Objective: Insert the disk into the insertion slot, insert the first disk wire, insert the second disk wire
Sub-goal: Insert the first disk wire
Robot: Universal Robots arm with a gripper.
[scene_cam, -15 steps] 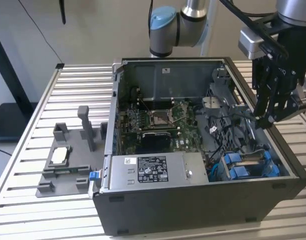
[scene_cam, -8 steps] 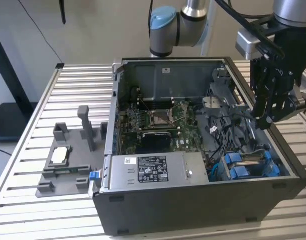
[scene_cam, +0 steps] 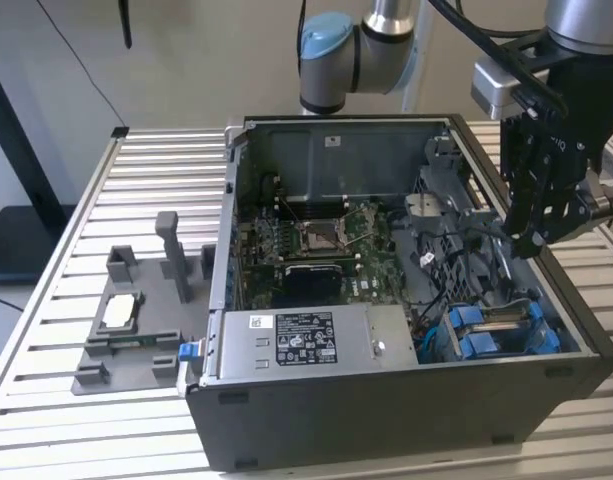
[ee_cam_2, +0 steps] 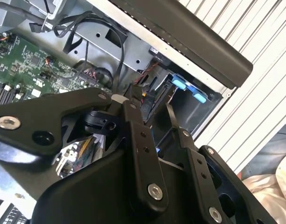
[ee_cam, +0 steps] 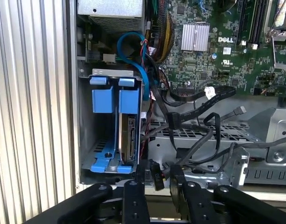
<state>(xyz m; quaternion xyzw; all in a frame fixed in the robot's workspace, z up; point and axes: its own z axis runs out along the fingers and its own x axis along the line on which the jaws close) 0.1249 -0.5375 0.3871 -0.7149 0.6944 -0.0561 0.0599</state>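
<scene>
Gripper (ee_cam: 157, 171): matte black, bolted link bars, open around blocky black wire connector (ee_cam: 155, 173), poised over open grey computer case (scene_cam: 386, 400). Beyond: insertion slot (ee_cam: 85, 135), narrow grey sheet-metal bay with glossy blue tabs, containing disk (ee_cam: 130, 140) on edge, seated in blue carrier. Farther: loose black cables (ee_cam: 197, 96), then green motherboard (ee_cam: 203, 70).
</scene>
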